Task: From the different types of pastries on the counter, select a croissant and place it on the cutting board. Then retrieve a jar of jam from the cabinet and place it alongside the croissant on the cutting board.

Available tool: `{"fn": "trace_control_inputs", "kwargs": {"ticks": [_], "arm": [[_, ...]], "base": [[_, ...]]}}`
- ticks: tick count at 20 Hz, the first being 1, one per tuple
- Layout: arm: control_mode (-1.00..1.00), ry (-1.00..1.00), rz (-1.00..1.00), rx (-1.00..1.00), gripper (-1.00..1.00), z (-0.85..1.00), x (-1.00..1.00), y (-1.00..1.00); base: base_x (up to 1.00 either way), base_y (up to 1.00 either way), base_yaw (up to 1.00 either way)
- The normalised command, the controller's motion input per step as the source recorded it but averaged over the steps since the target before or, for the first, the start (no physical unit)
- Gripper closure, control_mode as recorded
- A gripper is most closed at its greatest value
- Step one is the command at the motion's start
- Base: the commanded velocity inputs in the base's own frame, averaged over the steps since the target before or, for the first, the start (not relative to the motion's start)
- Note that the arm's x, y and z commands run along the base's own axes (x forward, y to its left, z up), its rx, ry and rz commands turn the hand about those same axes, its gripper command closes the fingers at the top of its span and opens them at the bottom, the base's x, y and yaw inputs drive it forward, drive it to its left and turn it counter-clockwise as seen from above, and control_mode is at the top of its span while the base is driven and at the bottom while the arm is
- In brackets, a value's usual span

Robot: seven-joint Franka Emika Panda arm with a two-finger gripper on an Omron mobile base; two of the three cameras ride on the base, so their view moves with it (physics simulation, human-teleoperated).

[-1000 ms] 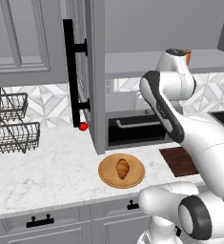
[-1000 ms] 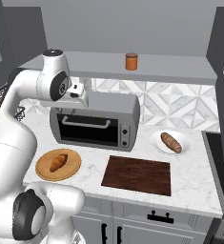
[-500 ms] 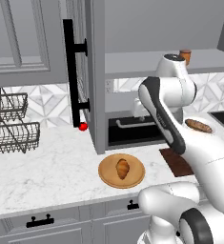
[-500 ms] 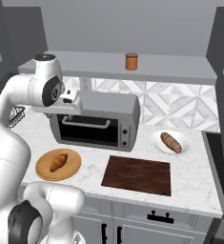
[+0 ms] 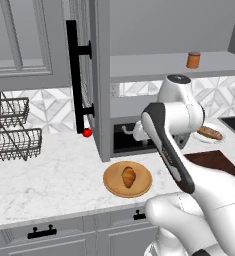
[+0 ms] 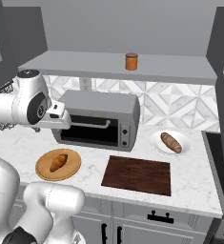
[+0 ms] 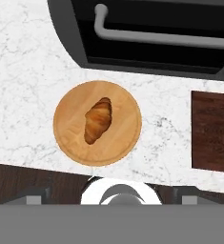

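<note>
The small plump golden-brown croissant (image 7: 98, 120) lies in the middle of a round light tan wooden board (image 7: 70, 136) on the white marble-patterned worktop (image 7: 27, 71), just in front of a grey toaster oven (image 6: 96, 119). The flat dark reddish-brown rectangular cutting board (image 6: 138, 175) sits on the same worktop, near the round board and apart from it, with nothing on it yet. The longer brown loaf-shaped pastry (image 6: 171, 142) rests on a white plate (image 6: 156, 143) behind the cutting board. The small orange-brown jar of jam (image 6: 131, 61) stands upright on the grey shelf (image 6: 85, 64) of the open tall grey cabinet (image 5: 101, 75).

From the hand view, the hand hangs well above the round board, looking down on the croissant. The fingertips themselves cannot be made out in that view, so the fingers read as spread wide and holding nothing.

The croissant is probably very light, soft and flaky, so it would crush under a hard squeeze and could shed crust. Its ridged surface should give fair friction. The best hold looks to be across the plump middle, the fingers closing on the two long flanks, square to its long axis, which runs slightly slanted in the hand view. The tapered ends are thin and likely to break or slip out. Closing gently should be enough.

The jar is rigid and smooth; it would take a firmer grip around its body below the lid.
</note>
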Motion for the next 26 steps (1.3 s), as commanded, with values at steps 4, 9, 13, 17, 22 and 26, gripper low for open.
{"fn": "trace_control_inputs", "kwargs": {"ticks": [4, 9, 13, 17, 22, 26], "arm": [[-1.0, 0.0, 0.0, 0.0, -1.0, -0.09, -0.09, 0.03], [-1.0, 0.0, 0.0, 0.0, -1.0, -0.01, 0.0, 0.0], [-1.0, 0.0, 0.0, 0.0, -1.0, -0.13, 0.14, 0.15], [-1.0, 0.0, 0.0, 0.0, -1.0, -0.13, 0.21, 0.21], [-1.0, 0.0, 0.0, 0.0, -1.0, -0.05, 0.16, 0.0], [-1.0, -0.01, 0.0, 0.0, -1.0, -0.06, 0.18, 0.0]], "base": [[0.0, 0.0, 0.0], [0.0, 0.0, 0.0], [0.0, 0.0, 0.0], [0.0, 0.0, 0.0], [0.0, 0.0, 0.0], [0.0, 0.0, 0.0]]}}
